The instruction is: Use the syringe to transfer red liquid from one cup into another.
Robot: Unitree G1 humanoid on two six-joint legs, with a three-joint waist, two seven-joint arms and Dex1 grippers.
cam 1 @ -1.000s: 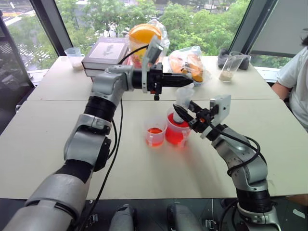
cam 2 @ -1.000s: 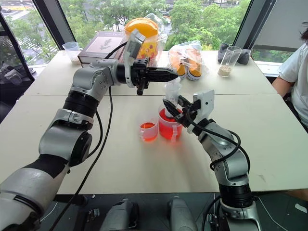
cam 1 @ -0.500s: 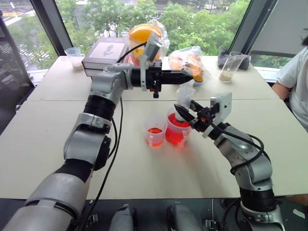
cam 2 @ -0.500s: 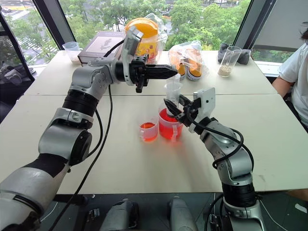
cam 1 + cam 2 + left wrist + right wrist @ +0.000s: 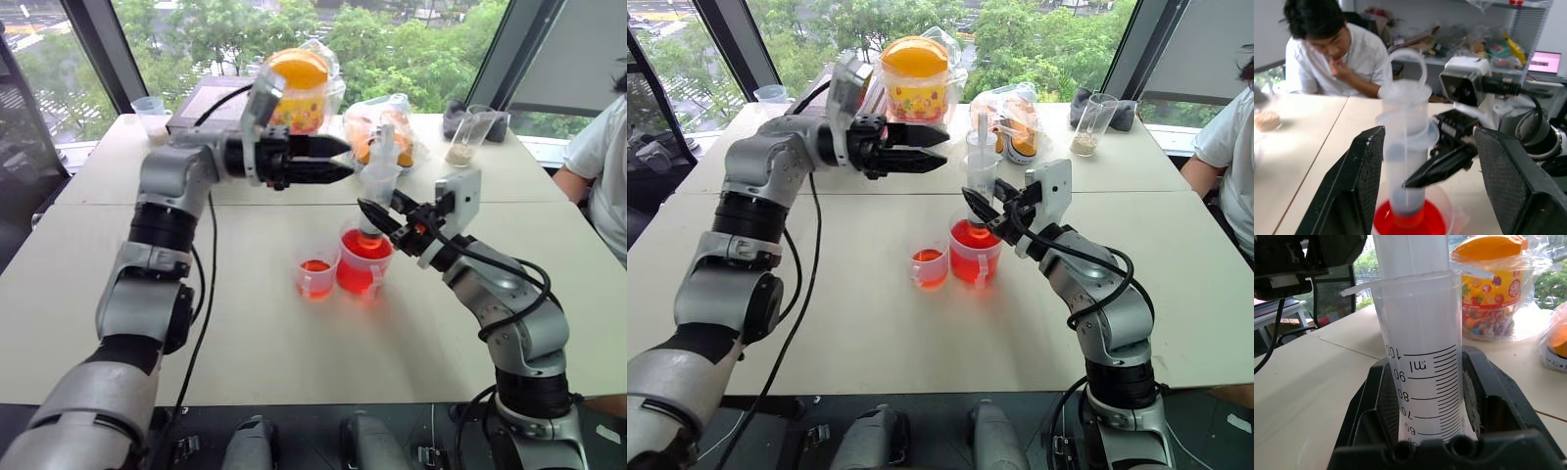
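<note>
The syringe [image 5: 377, 181] stands upright with its tip dipped into the red liquid [image 5: 1409, 226] of the wider cup [image 5: 361, 266]. My right gripper [image 5: 376, 217] is shut on the lower barrel, whose printed scale sits between the pads [image 5: 1488, 396]. The plunger [image 5: 981, 127] sticks up above the barrel. My left gripper [image 5: 346, 157] hangs level to the left of the syringe top, open and apart from it; its fingers [image 5: 1359, 181] frame the syringe from a distance. The smaller cup [image 5: 315, 277] stands just left of the wider one and holds a little red liquid.
At the back of the table are an orange-lidded candy jar [image 5: 297, 83], bagged orange items [image 5: 387, 127], a box [image 5: 211, 98], a small cup [image 5: 152, 116] and a tall glass [image 5: 468, 137]. A person [image 5: 602, 157] sits at the right edge.
My left gripper has opened and drawn back to the left. The right gripper still holds the syringe in the wider cup, slightly higher.
</note>
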